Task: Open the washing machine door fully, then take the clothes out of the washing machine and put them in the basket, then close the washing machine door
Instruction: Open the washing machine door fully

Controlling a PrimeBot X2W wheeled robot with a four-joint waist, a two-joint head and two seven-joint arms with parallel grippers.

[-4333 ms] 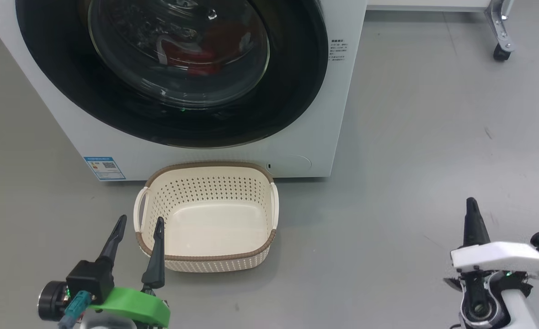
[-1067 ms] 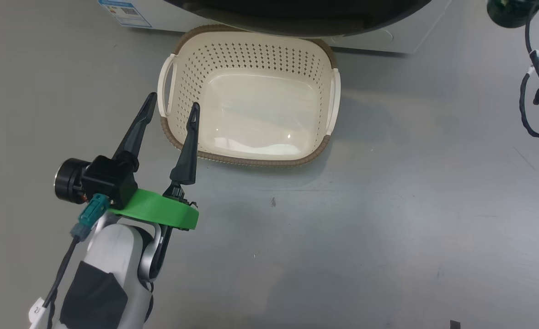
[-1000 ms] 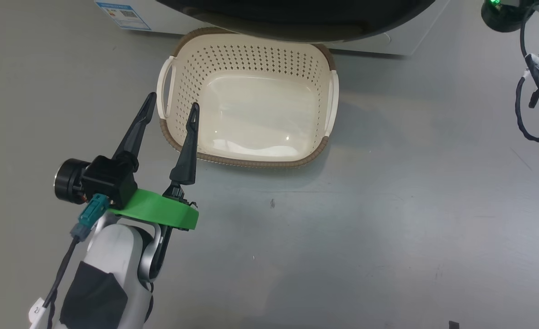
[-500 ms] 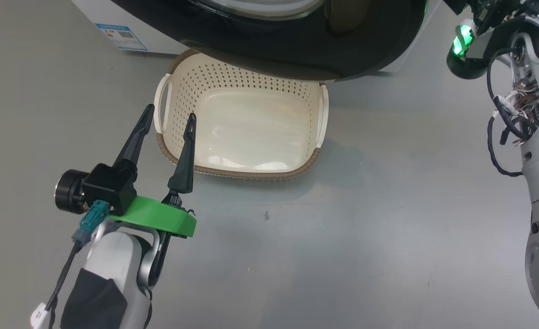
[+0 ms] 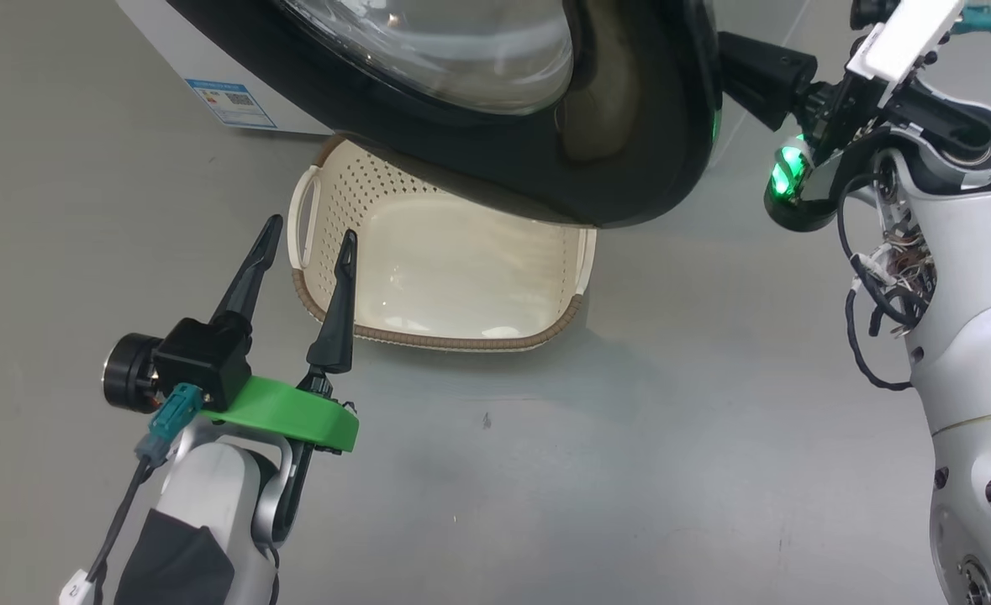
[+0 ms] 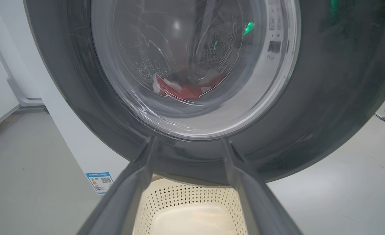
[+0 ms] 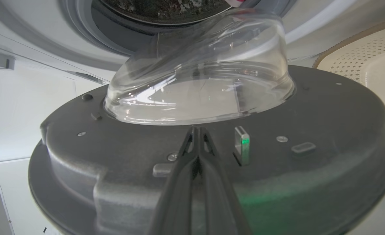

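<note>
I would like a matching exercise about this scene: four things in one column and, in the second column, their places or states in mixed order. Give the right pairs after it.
Column A
1. washing machine door
2. basket
3. clothes
4. right gripper

Column B
a. empty, standing on the floor
b. shut, pointing at the door's grey inner side
c. swung partly open
d. inside the washing machine, seen through the door's glass

Pairs: 1-c, 2-a, 3-d, 4-b

Red clothes (image 6: pixel 187 92) show through the washing machine door (image 6: pixel 326 98) glass.
</note>
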